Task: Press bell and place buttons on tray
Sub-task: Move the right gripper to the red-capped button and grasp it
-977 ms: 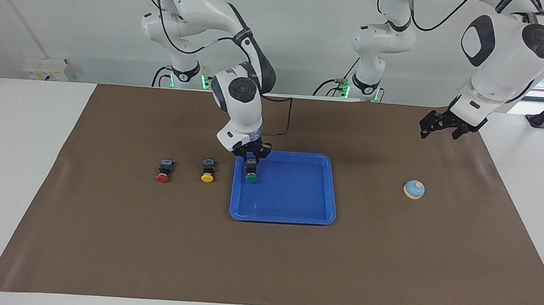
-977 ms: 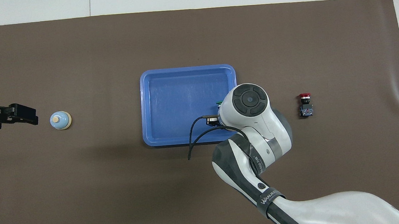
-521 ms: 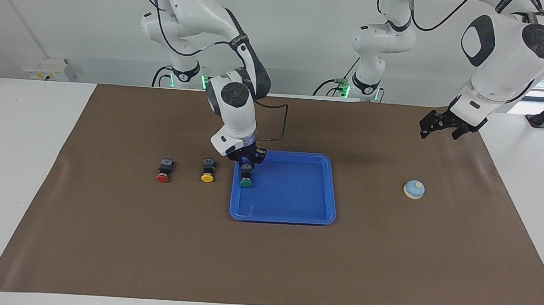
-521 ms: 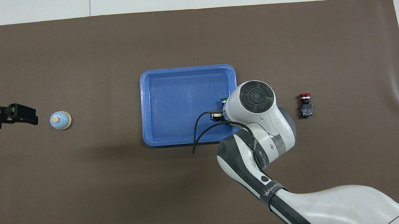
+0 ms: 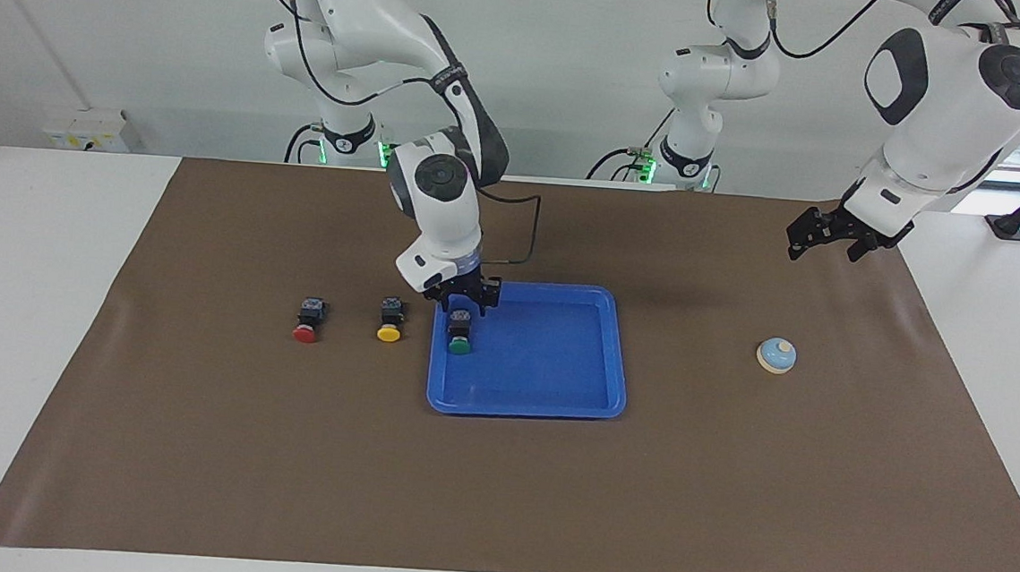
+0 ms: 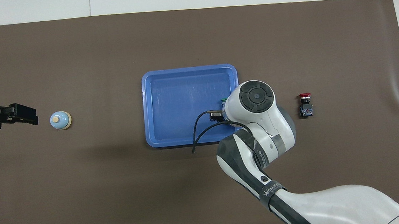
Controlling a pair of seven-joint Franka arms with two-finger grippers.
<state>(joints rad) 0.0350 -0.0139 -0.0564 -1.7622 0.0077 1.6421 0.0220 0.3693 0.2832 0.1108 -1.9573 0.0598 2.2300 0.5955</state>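
Observation:
The blue tray (image 5: 557, 388) lies mid-mat and also shows in the overhead view (image 6: 177, 103). The green button (image 5: 460, 336) lies in it by the rim toward the right arm's end; only a green sliver (image 6: 224, 99) shows from overhead. My right gripper (image 5: 464, 303) is open just above it. The yellow button (image 5: 390, 322) and the red button (image 5: 307, 321) lie on the mat beside the tray toward the right arm's end. From overhead the red button (image 6: 305, 104) shows, and the yellow one is hidden under the right arm. The bell (image 5: 776, 355) (image 6: 60, 120) sits toward the left arm's end. My left gripper (image 5: 795, 248) (image 6: 34, 119) waits in the air beside it.
A brown mat (image 5: 495, 500) covers the white table. A black cable (image 5: 528, 224) hangs from the right wrist over the tray's rim nearest the robots.
My right gripper moved the green button toward the tray's rim, set it down and let go. The tray slid slightly toward the right arm's end. The left arm has not moved.

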